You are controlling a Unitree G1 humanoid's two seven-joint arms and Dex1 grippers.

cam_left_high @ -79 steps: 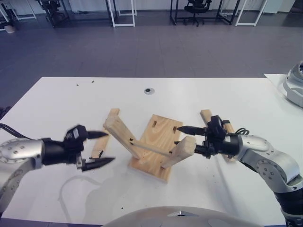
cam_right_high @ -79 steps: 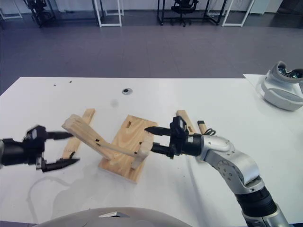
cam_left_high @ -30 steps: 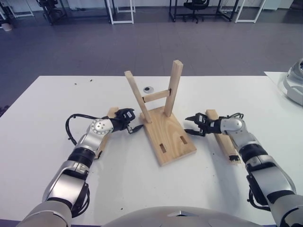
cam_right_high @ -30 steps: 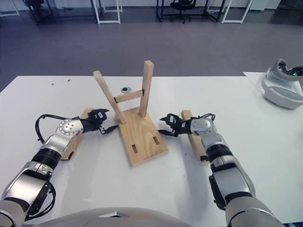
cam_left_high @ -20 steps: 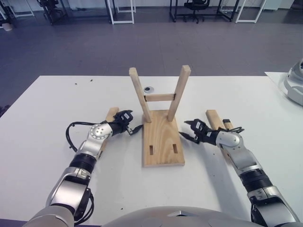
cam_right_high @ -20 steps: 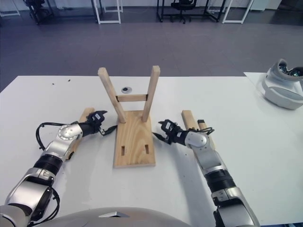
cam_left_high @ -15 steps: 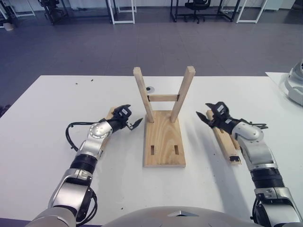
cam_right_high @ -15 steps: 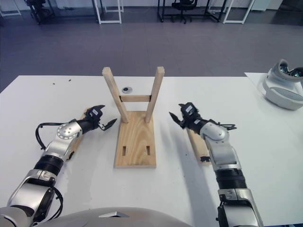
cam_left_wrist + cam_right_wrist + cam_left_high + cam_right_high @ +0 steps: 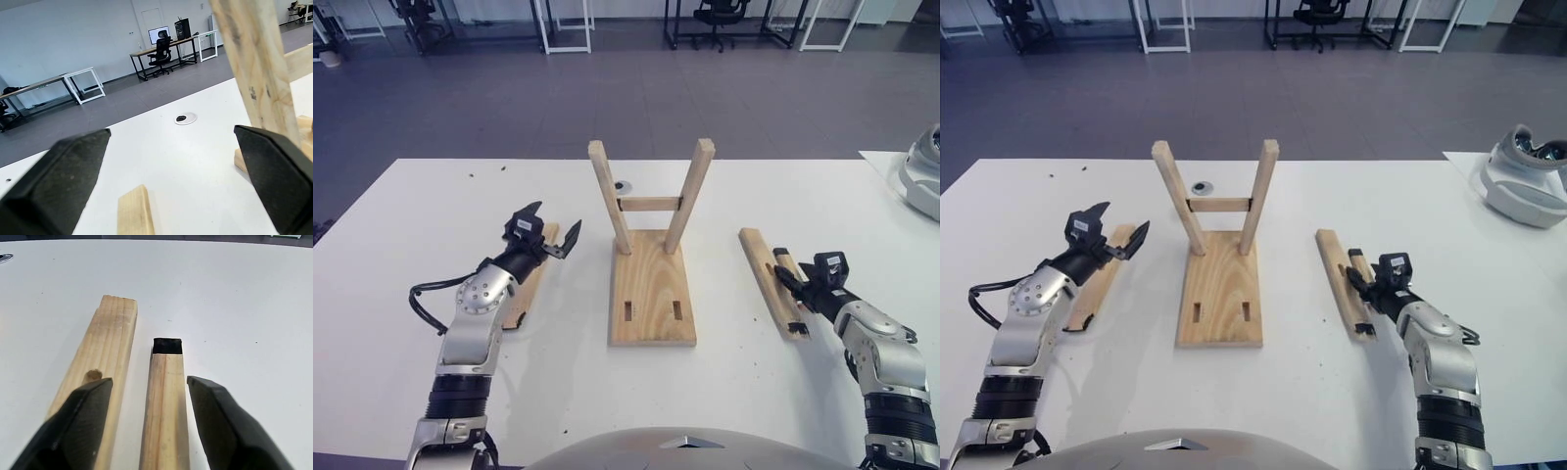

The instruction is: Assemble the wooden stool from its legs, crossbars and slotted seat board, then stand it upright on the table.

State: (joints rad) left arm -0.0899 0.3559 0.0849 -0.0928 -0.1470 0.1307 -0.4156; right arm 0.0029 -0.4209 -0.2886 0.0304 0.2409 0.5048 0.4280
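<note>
**Half a stool, both grippers empty**

Right gripper point(image 9: 149, 423) is spread open, its fingers straddling the loose crossbar point(image 9: 166, 387) beside a loose leg point(image 9: 761, 272). Left gripper point(image 9: 553, 224) gapes above another leg point(image 9: 522, 286). The seat board point(image 9: 652, 299) lies flat between them, with two joined legs point(image 9: 608, 196) standing at its far end.

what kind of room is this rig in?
Probably an open office or lab: a white table, desks and an office chair across a grey floor, and a monitor on one desk.

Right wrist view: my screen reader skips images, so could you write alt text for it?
The right gripper, open, has one black finger on each side of a thin wooden crossbar with a dark end, lying on the white table. A wider wooden leg lies alongside it.
</note>
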